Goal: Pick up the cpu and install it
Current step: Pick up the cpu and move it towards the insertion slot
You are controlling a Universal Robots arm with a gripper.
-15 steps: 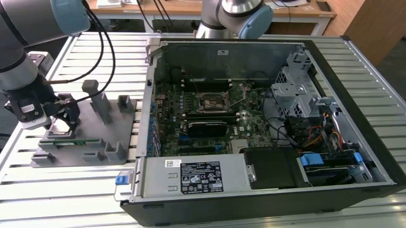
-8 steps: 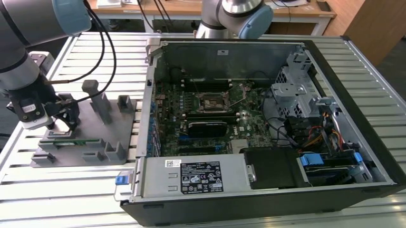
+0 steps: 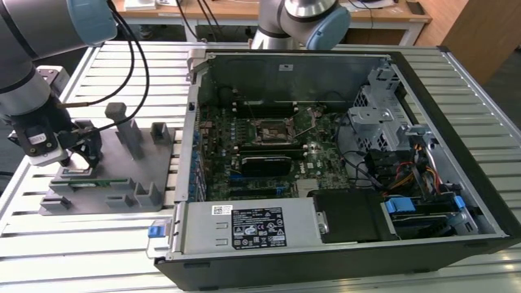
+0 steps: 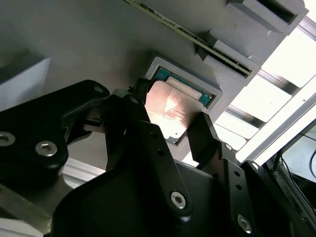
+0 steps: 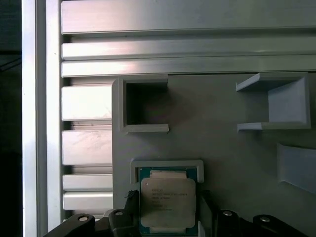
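Cpu (image 5: 167, 203) lies flat in the nest of the grey fixture (image 5: 232, 153), squarely between the pincer's (image 5: 168, 197) spread fingers (image 5: 206, 210), which grip nothing yet

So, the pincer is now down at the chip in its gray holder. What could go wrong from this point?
1. The chip lies in a raised-rim pocket. If the pincer takes it off-centre or tilted, an edge may catch on that rim and the chip could slip.
2. The socket sits deep inside the computer case, past its side wall. A low carry could knock the chip against that wall.
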